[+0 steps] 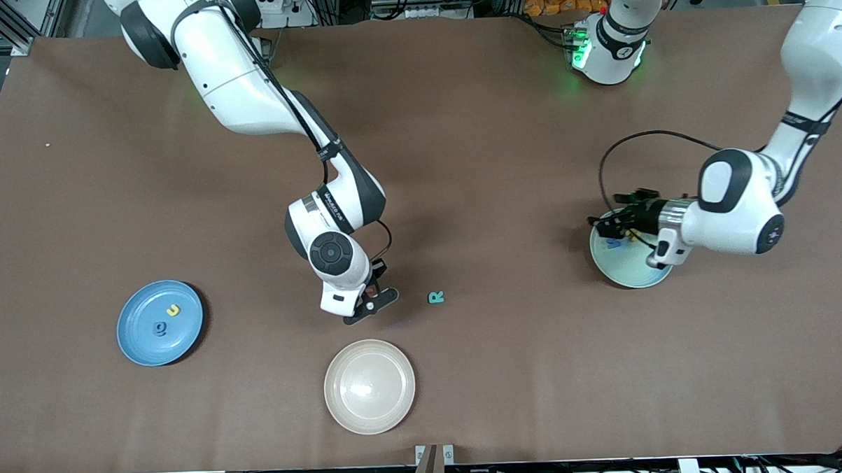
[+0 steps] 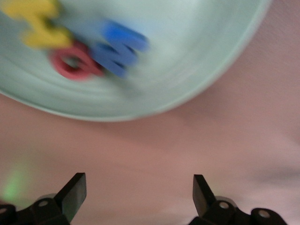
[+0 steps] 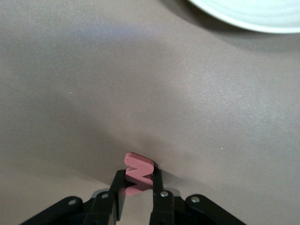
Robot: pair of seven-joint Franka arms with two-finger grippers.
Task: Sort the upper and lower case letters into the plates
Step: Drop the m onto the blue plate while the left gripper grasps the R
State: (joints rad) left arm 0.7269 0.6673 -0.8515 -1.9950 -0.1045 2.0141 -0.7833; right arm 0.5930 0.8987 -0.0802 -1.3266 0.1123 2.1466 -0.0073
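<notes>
My right gripper (image 1: 371, 302) (image 3: 139, 182) is shut on a pink zigzag letter (image 3: 138, 171) low at the table, beyond the beige plate and just left of a green letter R (image 1: 436, 297). My left gripper (image 1: 608, 223) (image 2: 139, 190) hangs open and holds nothing, over the rim of the pale mint green plate (image 1: 632, 271) (image 2: 197, 56). That plate holds a blue letter (image 2: 119, 47), a red letter (image 2: 75, 63) and a yellow letter (image 2: 40, 23). The mid-blue plate (image 1: 139, 344) at the right arm's end holds a yellow letter (image 1: 173, 310) and a dark blue letter (image 1: 159, 328).
A beige cream plate (image 1: 369, 386) with nothing in it sits near the table's front edge, just nearer the camera than my right gripper; its rim (image 3: 253, 16) shows in the right wrist view. A black cable loops above the left wrist (image 1: 642, 141).
</notes>
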